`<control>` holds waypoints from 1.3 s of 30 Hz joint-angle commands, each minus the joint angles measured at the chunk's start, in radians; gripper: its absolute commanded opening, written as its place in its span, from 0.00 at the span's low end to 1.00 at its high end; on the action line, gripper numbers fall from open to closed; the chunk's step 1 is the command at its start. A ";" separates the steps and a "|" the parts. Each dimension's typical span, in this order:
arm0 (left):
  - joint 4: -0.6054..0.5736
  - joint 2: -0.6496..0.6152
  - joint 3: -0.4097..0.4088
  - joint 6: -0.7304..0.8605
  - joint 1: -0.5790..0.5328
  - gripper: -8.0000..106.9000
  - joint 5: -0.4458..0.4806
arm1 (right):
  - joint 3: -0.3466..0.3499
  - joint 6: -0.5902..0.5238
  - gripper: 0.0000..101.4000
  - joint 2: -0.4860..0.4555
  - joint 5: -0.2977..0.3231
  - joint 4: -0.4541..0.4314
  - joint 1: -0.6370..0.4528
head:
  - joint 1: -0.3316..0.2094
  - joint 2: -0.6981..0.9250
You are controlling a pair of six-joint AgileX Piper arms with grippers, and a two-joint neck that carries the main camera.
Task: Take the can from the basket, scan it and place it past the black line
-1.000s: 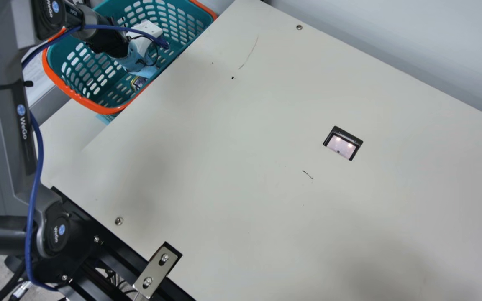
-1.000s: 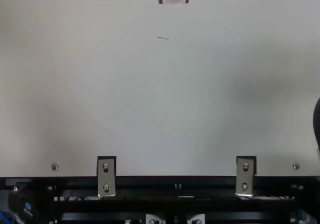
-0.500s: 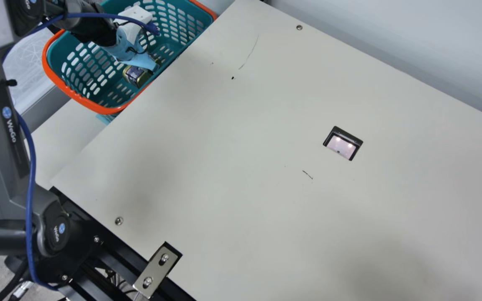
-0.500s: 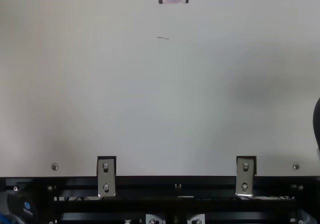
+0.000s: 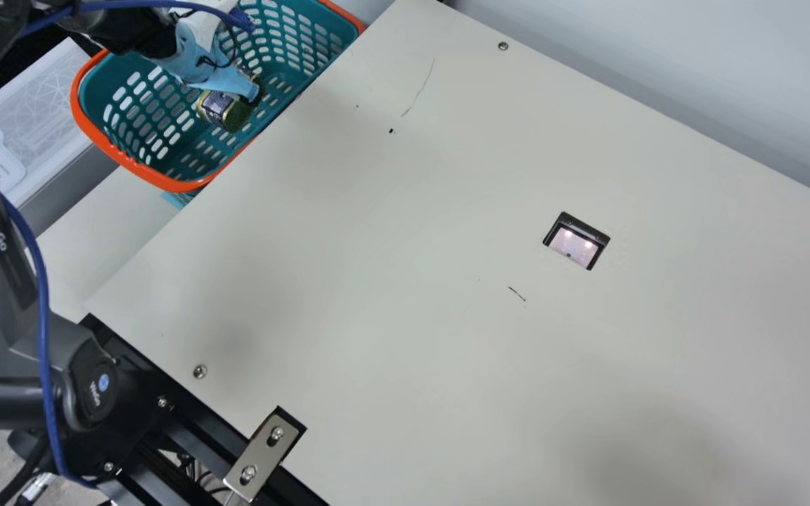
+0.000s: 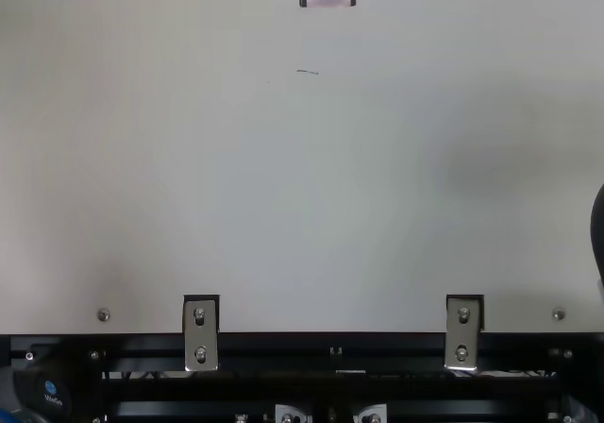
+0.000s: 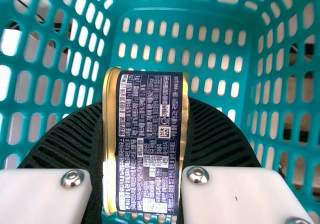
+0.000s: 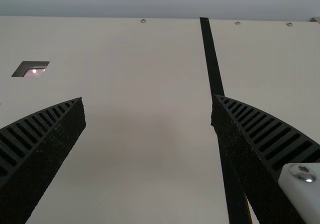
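My left gripper [image 5: 247,105], partly wrapped in light blue, is in the teal basket [image 5: 159,119] at the main view's upper left, holding the dark blue and gold can [image 5: 216,107]. Seen from the left wrist, the can [image 7: 150,139] is pinched between the ribbed fingers of that gripper [image 7: 145,134], its printed label facing the camera. The dark scanner window [image 5: 574,244] is set in the table [image 5: 377,281], its lights on. In the right wrist view my right gripper [image 8: 148,106] stands open and empty above the table, with the black line [image 8: 212,64] running behind its right-hand finger.
A pale wall [image 5: 658,70] rises behind the table's far edge. Metal brackets [image 6: 200,333] sit at its front edge over the black frame rail [image 6: 330,347]. Beside the basket is a white patterned tray [image 5: 39,112].
My left gripper has risen inside the basket and drawn back toward the main view's upper left, carrying the can, of which more now shows. The basket has kept its place.
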 commanded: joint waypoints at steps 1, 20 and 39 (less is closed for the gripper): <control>-0.008 -0.024 0.008 0.003 -0.001 0.16 0.002 | 0.000 0.000 1.00 0.000 0.000 0.000 0.000 | -0.028 0.011; -0.074 -0.231 0.081 0.027 0.014 0.16 0.048 | 0.000 0.000 1.00 0.000 0.000 0.000 0.000 | -0.028 0.011; -0.169 -0.435 0.157 0.063 0.026 0.16 0.092 | 0.000 0.000 1.00 0.000 0.000 0.000 0.000 | -0.028 0.011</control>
